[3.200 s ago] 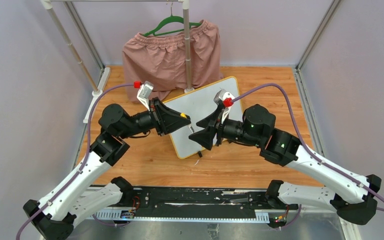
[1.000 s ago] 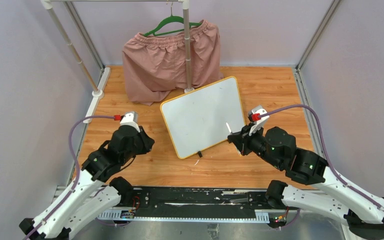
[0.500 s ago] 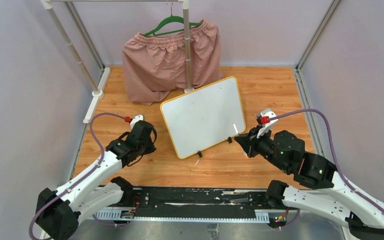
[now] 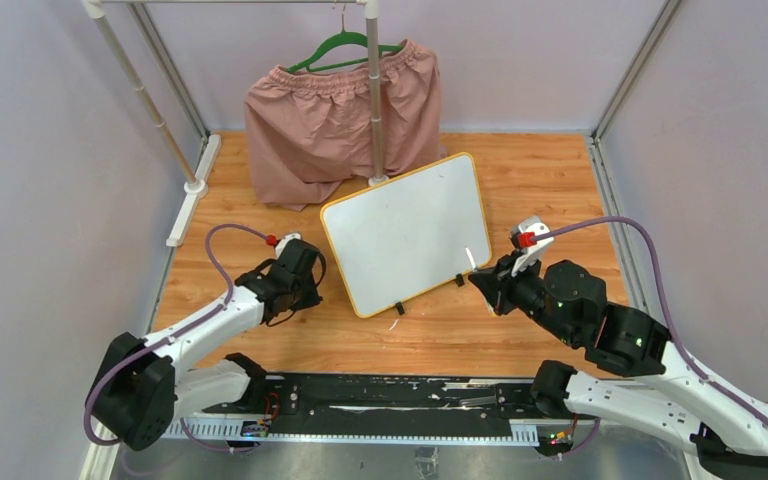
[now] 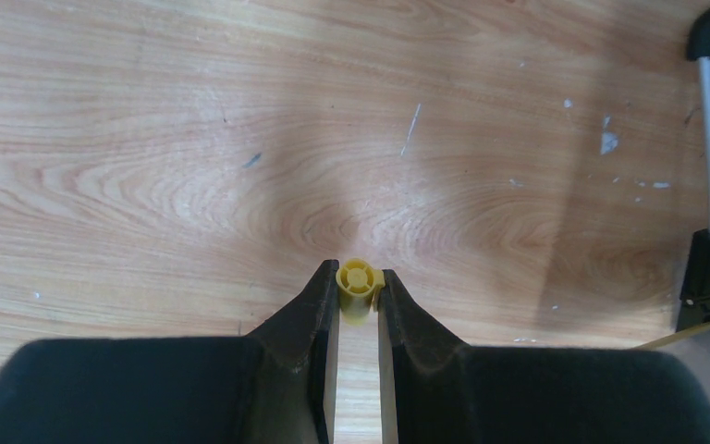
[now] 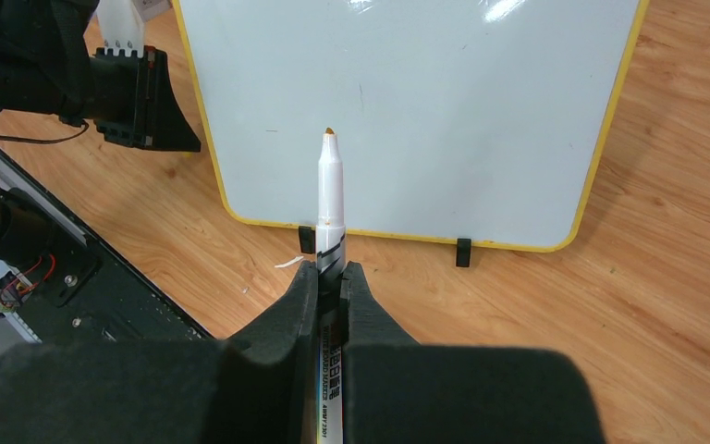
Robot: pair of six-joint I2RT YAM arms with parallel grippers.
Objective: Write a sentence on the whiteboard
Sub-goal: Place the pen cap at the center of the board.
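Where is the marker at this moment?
Top view, right side: the marker is clamped in the right gripper, at the whiteboard's near right corner, tip pointing toward the board.

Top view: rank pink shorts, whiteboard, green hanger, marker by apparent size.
1-2. pink shorts and whiteboard: they look about alike, so not ranked.
3. green hanger, only partly visible above the shorts.
4. marker, just its white front end showing.

We see pink shorts (image 4: pixel 340 110) hanging on a green hanger (image 4: pixel 348 37) from a metal rack (image 4: pixel 374 120) at the far edge; a wooden table (image 4: pixel 550 170) lies beneath.
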